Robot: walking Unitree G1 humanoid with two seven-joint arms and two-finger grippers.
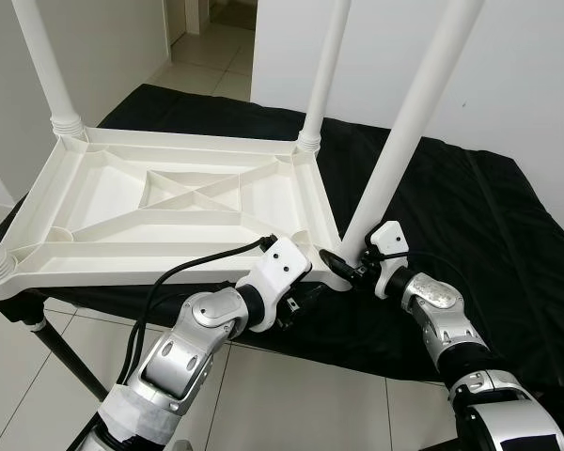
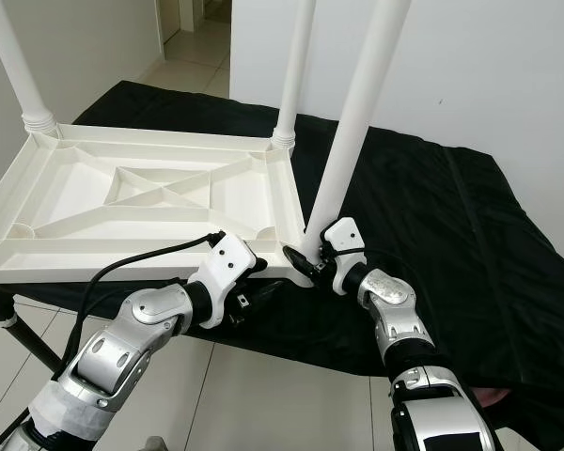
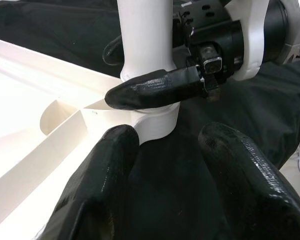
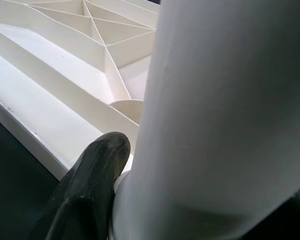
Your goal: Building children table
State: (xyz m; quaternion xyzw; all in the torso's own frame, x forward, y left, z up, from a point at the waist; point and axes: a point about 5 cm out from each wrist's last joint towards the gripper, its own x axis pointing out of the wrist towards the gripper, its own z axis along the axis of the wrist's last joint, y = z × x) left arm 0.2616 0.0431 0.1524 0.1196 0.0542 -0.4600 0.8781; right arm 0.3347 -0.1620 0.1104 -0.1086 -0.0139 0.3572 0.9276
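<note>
R tool (image 1: 343,266) clamps leg (image 1: 409,122) base | L tool (image 3: 165,185) wide, near tabletop (image 1: 103,202) corner edge

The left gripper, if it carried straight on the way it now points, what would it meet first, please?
Most likely the base of the white table leg at its corner socket. The left gripper is open, aimed there, with the right gripper's finger across the leg. Depth is unclear.

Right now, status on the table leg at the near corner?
Right gripper shut on near-corner leg at its base. Left gripper open, just below that corner. Tabletop upside down on black cloth. Nothing blocking.
</note>
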